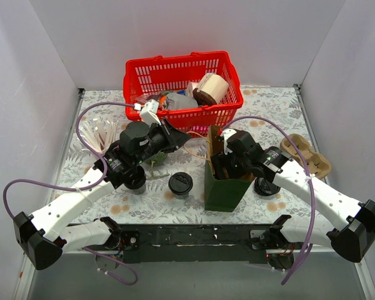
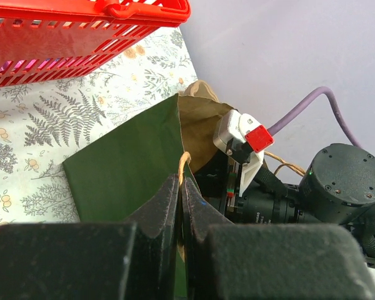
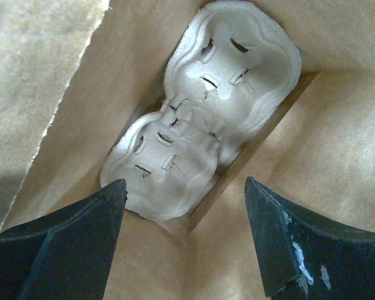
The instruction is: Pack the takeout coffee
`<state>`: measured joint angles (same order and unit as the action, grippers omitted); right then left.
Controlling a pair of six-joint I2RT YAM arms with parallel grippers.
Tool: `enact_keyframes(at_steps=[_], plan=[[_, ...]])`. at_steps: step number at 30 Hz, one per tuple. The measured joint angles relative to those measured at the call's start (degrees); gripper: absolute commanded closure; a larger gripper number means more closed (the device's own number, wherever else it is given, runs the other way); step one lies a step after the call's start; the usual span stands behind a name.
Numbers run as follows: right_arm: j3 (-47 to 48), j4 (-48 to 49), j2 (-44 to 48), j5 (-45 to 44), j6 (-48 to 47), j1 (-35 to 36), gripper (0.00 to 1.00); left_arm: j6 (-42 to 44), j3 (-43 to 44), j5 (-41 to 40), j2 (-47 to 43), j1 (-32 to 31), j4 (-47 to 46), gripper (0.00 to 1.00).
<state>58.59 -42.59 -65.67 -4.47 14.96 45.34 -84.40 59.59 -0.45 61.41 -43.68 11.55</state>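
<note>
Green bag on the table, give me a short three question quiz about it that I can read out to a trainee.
1. True or false: the left fingers are shut on the green bag's handle.
2. What lies at the bag's bottom, below the open right fingers? A: a cup tray. B: a black cup. C: straws.
3. Fill in: the lidded black cup just left of the bag stands on the ____.
Key: 1 true. 2 A. 3 table.
</note>
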Motion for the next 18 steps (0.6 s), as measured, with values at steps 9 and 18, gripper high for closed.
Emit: enact_keyframes(at_steps=[9, 18], plan=[[0.0, -2.1, 0.2, 1.8, -0.1, 0.0, 0.18, 0.2, 0.0, 0.0, 0.0, 0.0, 0.0, 1.00], [-1.5, -2.3, 0.3, 4.5, 0.1, 0.0, 0.18, 0.9, 0.0, 0.0, 0.0, 0.0, 0.0, 1.00]])
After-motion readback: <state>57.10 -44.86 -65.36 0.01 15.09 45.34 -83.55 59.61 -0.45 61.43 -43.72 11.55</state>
